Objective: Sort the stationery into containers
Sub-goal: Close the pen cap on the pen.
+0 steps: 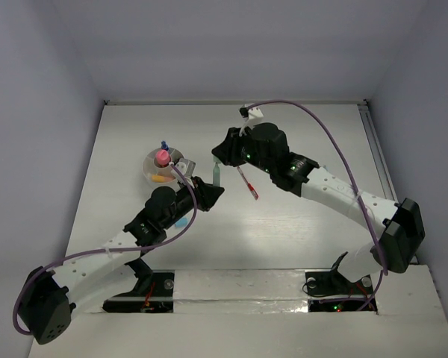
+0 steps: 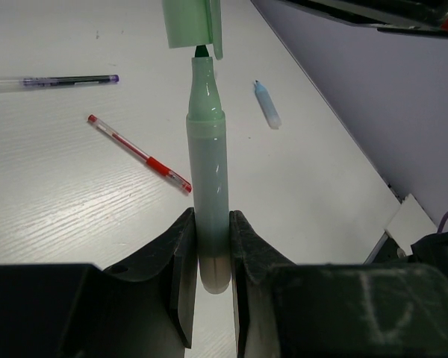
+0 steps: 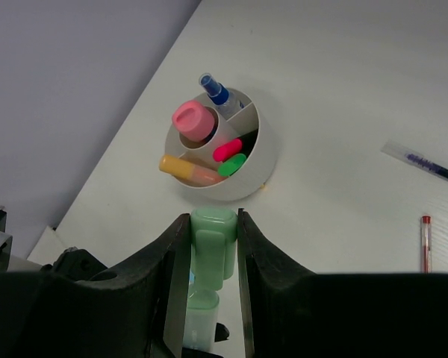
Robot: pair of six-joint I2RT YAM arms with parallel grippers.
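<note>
**Item 1, left jaws:** closed tight on the tail end of a pale green plastic marker barrel. The cap is off and the dark nib points to 12 o'clock in your left wrist view.

**Item 2, right jaws:** partly closed, gripping the matching pale green marker cap, its mouth right at the nib. You may judge that the two are held in line so the cap can be pressed on before sorting.

**Item 3:** short round white divided cup, at 10 o'clock from the jaws in the overhead view. It holds pink, orange, green and blue-white markers.

**Item 4, loose on the bench:** thin red pen, clear-barrelled dark pen, small light-blue piece.

**Markings:** the print on the dark pen is too small for you to read, and no brand is legible.
</note>
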